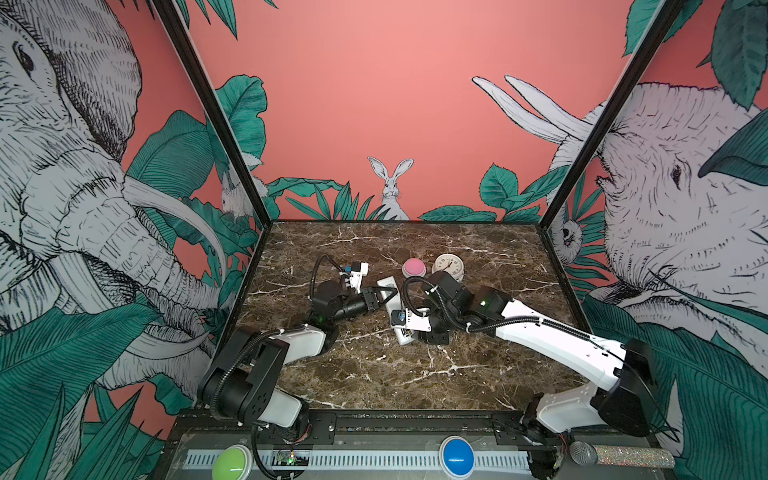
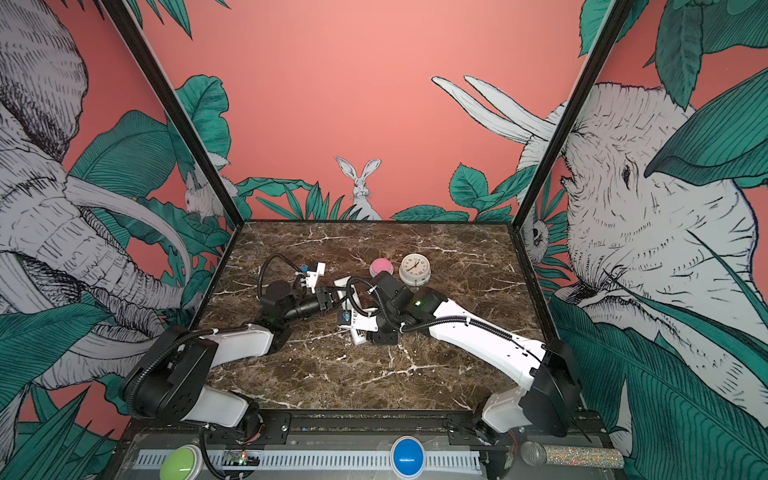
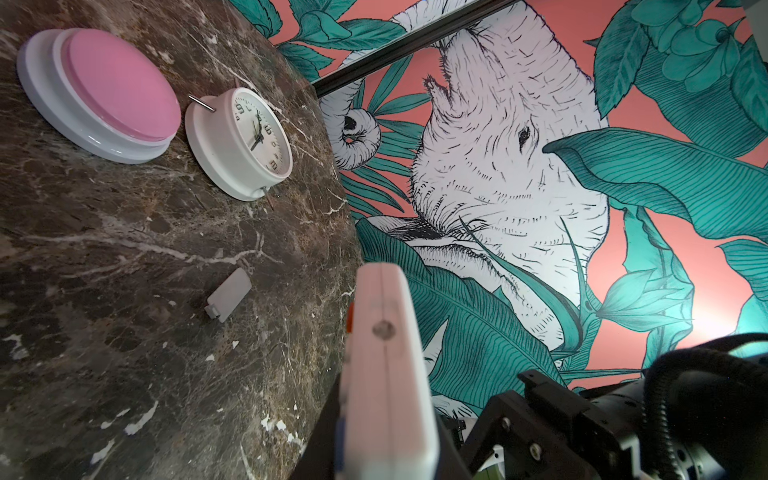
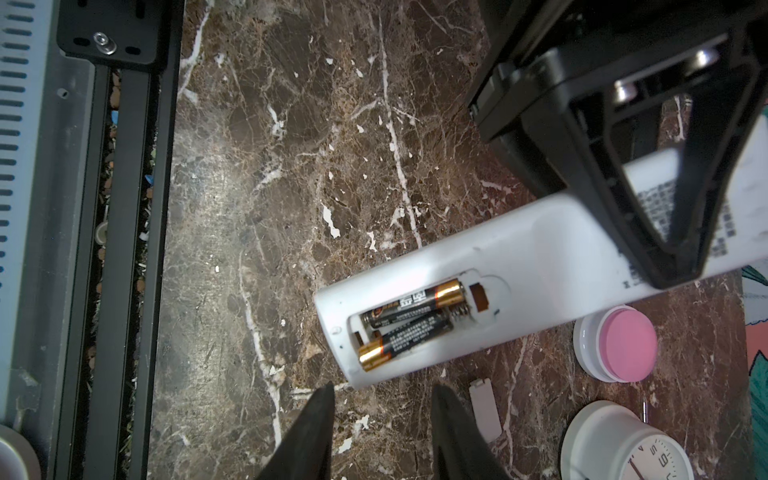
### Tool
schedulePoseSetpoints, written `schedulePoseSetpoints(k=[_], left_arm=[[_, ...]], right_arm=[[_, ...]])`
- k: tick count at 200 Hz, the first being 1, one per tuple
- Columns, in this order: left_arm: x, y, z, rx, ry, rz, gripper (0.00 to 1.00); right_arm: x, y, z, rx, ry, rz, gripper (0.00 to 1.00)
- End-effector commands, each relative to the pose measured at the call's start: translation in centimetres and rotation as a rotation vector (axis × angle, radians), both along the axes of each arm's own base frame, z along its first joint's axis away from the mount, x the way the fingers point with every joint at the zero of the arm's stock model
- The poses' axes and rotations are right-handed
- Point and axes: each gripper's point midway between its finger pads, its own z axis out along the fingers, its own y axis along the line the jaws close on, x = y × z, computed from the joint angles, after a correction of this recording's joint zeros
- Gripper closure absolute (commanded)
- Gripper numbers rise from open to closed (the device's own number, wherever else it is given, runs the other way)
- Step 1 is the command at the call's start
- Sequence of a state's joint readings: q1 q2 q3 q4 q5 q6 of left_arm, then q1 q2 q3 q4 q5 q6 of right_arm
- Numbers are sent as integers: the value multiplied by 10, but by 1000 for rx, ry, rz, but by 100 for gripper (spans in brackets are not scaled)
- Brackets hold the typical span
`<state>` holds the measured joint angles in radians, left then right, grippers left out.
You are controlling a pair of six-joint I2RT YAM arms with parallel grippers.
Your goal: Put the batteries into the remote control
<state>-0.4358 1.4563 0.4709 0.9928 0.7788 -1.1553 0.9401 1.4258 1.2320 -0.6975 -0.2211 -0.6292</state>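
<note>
The slim white plastic remote control (image 4: pixel 548 249) runs from lower centre to the right edge of the right wrist view, smooth back up. Its rectangular recess is open, and the two batteries (image 4: pixel 415 305) lie in it side by side. They are thin dark cylinders with shiny copper-gold ends, set head to tail, one against a coil spring. I cannot tell whether both are pressed fully home. In both top views the remote sits mid-frame between the arms. The black left end effector (image 4: pixel 673 264) is clenched across its printed end, apparently holding it well above the bench. The right end effector (image 4: pixel 382 399) sits at bottom centre, its dark tapered fingers parted and empty, just beside the remote's rounded end. Loading looks essentially done. The likely next move is to check the seating, then fetch the small flat grey-white plastic cover (image 4: pixel 484 409) lying on the glossy brown veined marble bench (image 4: pixel 291 166). That thin lid will call for a low, precise pinch. Beyond it are a round pink dome button (image 4: pixel 623 347) and a round white clock (image 4: pixel 623 444).
</note>
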Motion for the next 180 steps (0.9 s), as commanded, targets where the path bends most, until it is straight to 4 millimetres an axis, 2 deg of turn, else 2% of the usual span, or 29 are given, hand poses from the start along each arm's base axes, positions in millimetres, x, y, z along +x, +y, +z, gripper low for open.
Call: schedulePoseSetpoints(k=[1, 74, 180], left_arm=[[-3, -2, 29, -39, -87, -21, 100], [-1, -2, 30, -39, -88, -19, 100], [-2, -3, 28, -37, -82, -20, 100]], right_arm=[[-5, 7, 5, 8, 2, 50, 61], [-5, 7, -7, -37, 10, 80, 66], [0, 14, -8, -19, -3, 79, 73]])
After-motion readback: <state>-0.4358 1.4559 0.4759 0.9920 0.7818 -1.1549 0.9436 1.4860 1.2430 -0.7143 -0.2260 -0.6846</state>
